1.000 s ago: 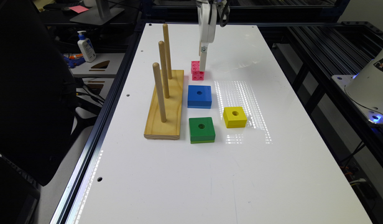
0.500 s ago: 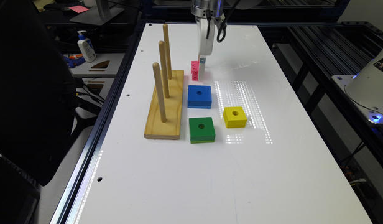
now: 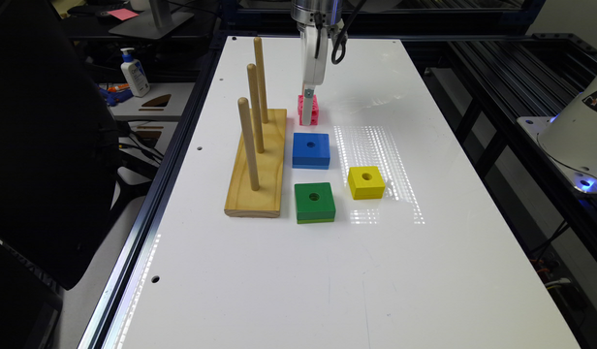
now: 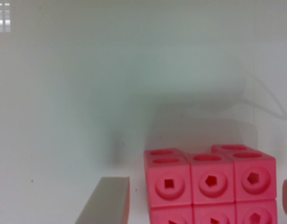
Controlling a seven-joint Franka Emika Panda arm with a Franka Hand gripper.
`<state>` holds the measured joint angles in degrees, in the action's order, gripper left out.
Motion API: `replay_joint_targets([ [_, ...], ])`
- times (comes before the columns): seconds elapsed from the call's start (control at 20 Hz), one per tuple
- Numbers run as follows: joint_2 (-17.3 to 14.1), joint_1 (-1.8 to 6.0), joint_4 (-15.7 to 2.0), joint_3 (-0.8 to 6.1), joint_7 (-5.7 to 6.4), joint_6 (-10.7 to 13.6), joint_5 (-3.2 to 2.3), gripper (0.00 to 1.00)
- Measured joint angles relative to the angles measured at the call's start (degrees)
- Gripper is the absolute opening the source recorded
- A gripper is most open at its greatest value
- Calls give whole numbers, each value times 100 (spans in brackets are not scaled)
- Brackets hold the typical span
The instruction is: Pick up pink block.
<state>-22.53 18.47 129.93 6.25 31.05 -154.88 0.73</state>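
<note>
The pink block (image 3: 314, 109) sits on the white table (image 3: 424, 271) beyond the blue block, beside the far end of the peg board. It is a small cube of linked cubes with holes (image 4: 211, 179). My gripper (image 3: 307, 115) is down at table level over it. The wrist view has one grey finger (image 4: 108, 203) beside the block and the other at the picture's edge, a small gap on each side. My gripper (image 4: 199, 200) is open around the block.
A wooden base with three upright pegs (image 3: 257, 160) stands close to the block on the exterior view's left. A blue block (image 3: 310, 150), a green block (image 3: 314, 202) and a yellow block (image 3: 366, 182) lie nearer the camera. A bottle (image 3: 134, 72) is off the table.
The gripper has shifted toward the exterior view's left and come down, from beside the pink block to straddling it. The block has not moved.
</note>
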Motion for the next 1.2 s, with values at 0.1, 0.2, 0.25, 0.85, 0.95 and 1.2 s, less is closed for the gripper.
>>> replay_joint_targets([
  [0.1, -42, 0, -5, 0, 0, -9, 0, 100],
  [0.2, -142, -1, -33, 2, 0, -41, 0, 100],
  [0.25, -215, -2, -57, 3, 0, -78, 0, 100],
  [0.85, -274, -7, -117, 5, 6, -103, -3, 0],
  [0.95, -270, -5, -116, 0, 6, -95, -3, 0],
  [1.2, -145, 2, -114, -3, 6, 25, -3, 0],
])
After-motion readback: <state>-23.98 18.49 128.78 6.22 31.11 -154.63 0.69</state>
